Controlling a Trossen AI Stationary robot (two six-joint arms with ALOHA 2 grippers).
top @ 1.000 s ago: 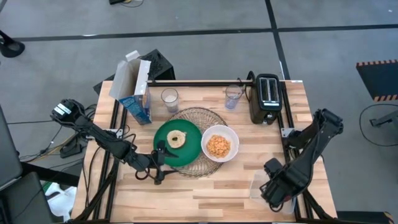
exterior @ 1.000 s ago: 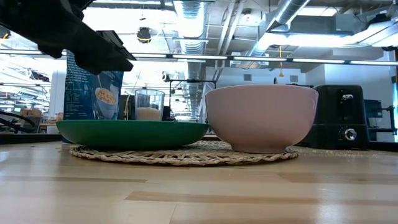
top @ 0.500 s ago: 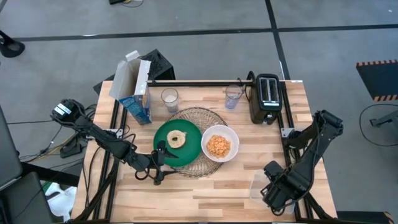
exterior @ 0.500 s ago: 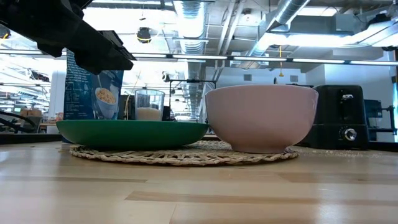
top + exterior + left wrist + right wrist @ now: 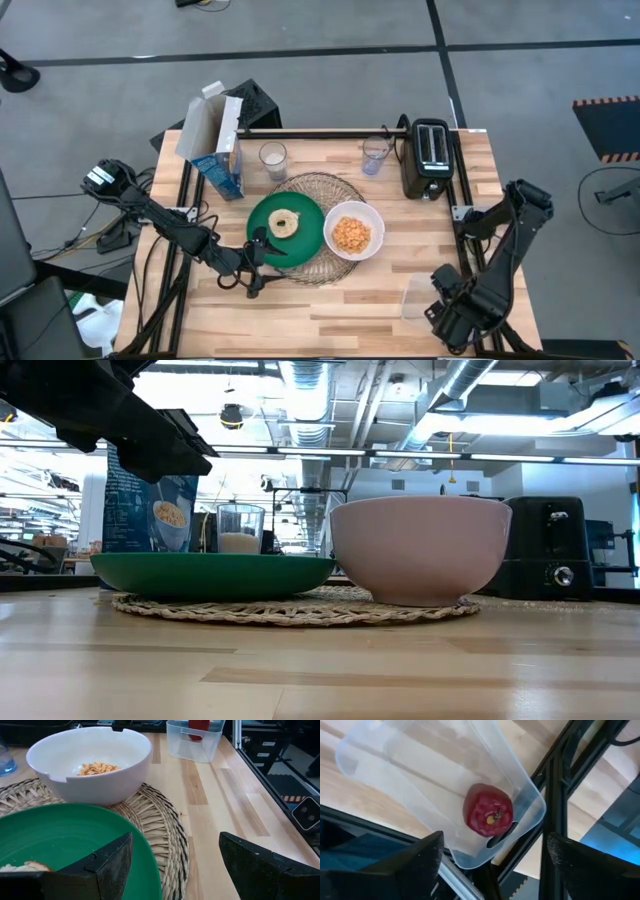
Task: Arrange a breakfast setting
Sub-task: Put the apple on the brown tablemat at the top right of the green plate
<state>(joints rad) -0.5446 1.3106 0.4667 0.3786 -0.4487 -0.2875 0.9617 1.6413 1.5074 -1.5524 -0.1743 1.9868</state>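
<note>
The round wicker mat (image 5: 318,190) lies mid-table and carries the green plate (image 5: 300,235) with the pale bagel (image 5: 284,223), and the white bowl (image 5: 352,232) of orange cereal (image 5: 97,768). Two clear glasses (image 5: 272,158) (image 5: 375,154) stand behind the mat. My left gripper (image 5: 262,262) hovers open over the plate's near-left rim (image 5: 145,870), above it in the low view (image 5: 150,440). My right gripper (image 5: 440,312) is open above the clear tub (image 5: 420,785), where the small red apple (image 5: 488,812) lies in a corner. The spoon is out of view.
A blue cereal box (image 5: 218,140) stands at the far left and the black toaster (image 5: 430,158) at the far right. The tub (image 5: 415,298) sits by the near right edge, beside the table's dark frame rail (image 5: 555,795). Bare wood lies along the near side.
My right gripper has gone a little toward the table's near edge, over the tub.
</note>
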